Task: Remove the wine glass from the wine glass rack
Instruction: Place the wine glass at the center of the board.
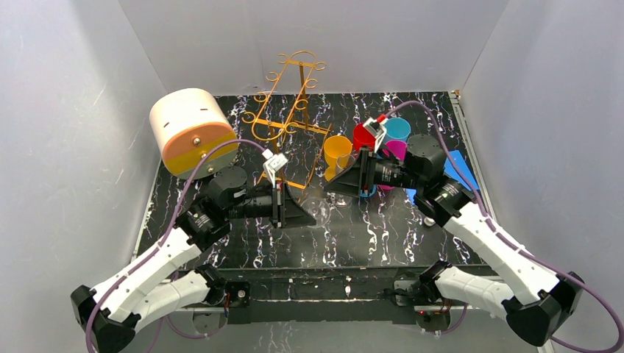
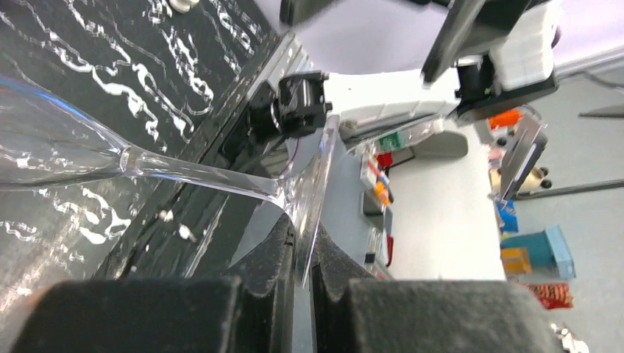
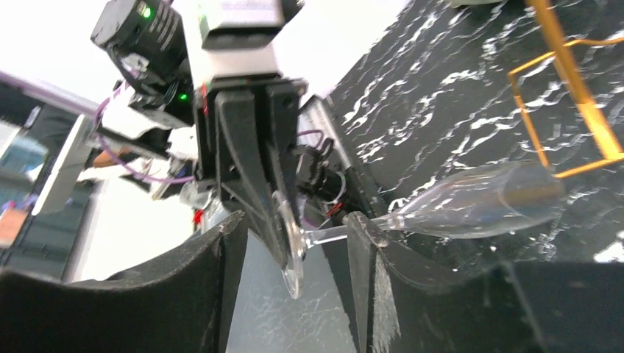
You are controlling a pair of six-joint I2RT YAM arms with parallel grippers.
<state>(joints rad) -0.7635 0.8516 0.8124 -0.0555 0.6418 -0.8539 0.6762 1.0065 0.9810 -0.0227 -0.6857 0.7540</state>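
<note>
The clear wine glass [image 1: 321, 209] hangs upside down in the air, off the golden wire wine glass rack [image 1: 291, 103]. My left gripper [image 2: 304, 246] is shut on the edge of the glass's round foot [image 2: 318, 176]. Its stem [image 2: 199, 176] and bowl [image 2: 44, 147] stretch down over the black marbled table. My right gripper [image 3: 294, 243] is open, with its fingers on either side of the foot [image 3: 293, 243]; its right finger [image 3: 362, 250] is next to the stem. The bowl [image 3: 486, 198] lies in front of the rack's base wire [image 3: 574, 81]. In the top view the two grippers face each other, left [image 1: 303, 212] and right [image 1: 332, 182].
A cream-and-orange cylindrical box [image 1: 191, 132] stands at the back left. Orange [image 1: 338, 152], red [image 1: 363, 136], blue [image 1: 397, 129] and magenta [image 1: 396, 149] cups cluster behind the right arm. A blue flat item [image 1: 456, 165] lies by the table's right edge.
</note>
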